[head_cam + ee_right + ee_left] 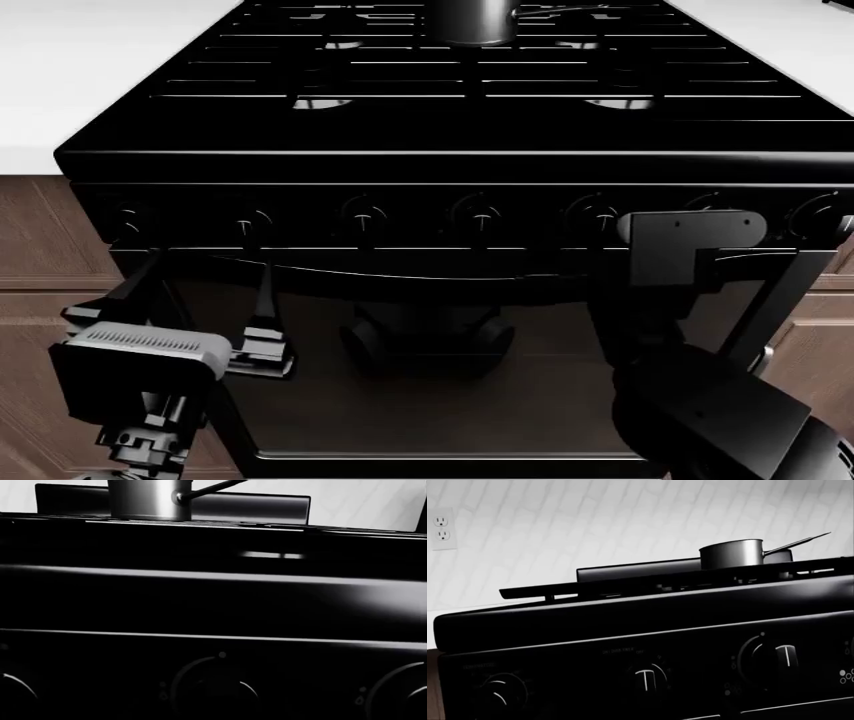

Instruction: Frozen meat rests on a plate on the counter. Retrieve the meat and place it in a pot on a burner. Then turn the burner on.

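We face a black stove (454, 130) that fills most of the head view; its grates run across the top, and a row of knobs (477, 213) lines its front panel above the oven door (441, 380); white counter (67, 60) flanks it on both sides over brown cabinets (40, 260). Behind the stove, the left wrist view shows a pale tiled wall (594, 520) with an outlet (442, 528). The pot (470, 20) stands on the grates at the back of the stove, far beyond and above both grippers, with its straight handle pointing off to the right; the whole front edge and control panel lie between it and either arm. Our left gripper (254, 350) hangs low before the oven door, below the leftmost knobs; its fingers (271, 345) appear to stand apart, holding nothing. Our right arm (694, 300) rises in front of the panel at the right, its bracket covering part of the knob row; the gripper itself is hidden, so we cannot tell how its fingers stand. The right wrist view sits close to the panel, with knobs near below and the pot up past the stove's lip. The meat and plate lie outside all three views.
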`<state>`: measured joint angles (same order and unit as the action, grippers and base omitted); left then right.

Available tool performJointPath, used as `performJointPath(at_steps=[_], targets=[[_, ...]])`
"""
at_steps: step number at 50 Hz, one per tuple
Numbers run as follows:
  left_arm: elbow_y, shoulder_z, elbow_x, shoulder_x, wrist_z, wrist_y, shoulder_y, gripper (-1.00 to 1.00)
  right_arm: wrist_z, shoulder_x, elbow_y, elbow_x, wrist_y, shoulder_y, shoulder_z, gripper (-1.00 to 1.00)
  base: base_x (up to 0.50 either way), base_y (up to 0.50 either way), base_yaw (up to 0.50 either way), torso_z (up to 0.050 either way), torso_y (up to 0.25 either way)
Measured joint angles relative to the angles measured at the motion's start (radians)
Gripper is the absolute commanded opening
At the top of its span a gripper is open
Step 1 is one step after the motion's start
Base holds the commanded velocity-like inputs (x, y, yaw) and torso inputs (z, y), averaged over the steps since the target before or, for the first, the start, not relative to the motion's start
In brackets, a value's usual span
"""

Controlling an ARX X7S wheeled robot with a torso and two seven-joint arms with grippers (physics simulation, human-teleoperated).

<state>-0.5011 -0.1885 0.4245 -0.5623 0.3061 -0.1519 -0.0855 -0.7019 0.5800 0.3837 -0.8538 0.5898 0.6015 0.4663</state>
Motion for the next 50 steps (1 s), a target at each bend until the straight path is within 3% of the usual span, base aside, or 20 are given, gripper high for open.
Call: performJointPath(at_steps=[4, 5, 50], targets=[[0.001, -0.001, 0.000, 0.000, 0.000, 0.001, 0.000, 1.00, -0.002, 0.001, 0.003, -0.001, -0.001, -0.002, -0.001, 1.00, 0.00, 0.00, 0.00, 0.000, 0.000], [0.002, -0.002, -0.001, 0.000, 0.000, 0.001, -0.001, 1.00, -0.003, 0.001, 0.004, -0.001, -0.001, -0.002, -0.001, -1.00, 0.00, 0.00, 0.00, 0.000, 0.000], [0.014, -0.012, 0.002, 0.000, 0.002, 0.002, -0.005, 1.00, -0.030, 0.026, 0.009, -0.013, 0.008, 0.004, 0.000, -1.00, 0.00, 0.00, 0.00, 0.000, 0.002]])
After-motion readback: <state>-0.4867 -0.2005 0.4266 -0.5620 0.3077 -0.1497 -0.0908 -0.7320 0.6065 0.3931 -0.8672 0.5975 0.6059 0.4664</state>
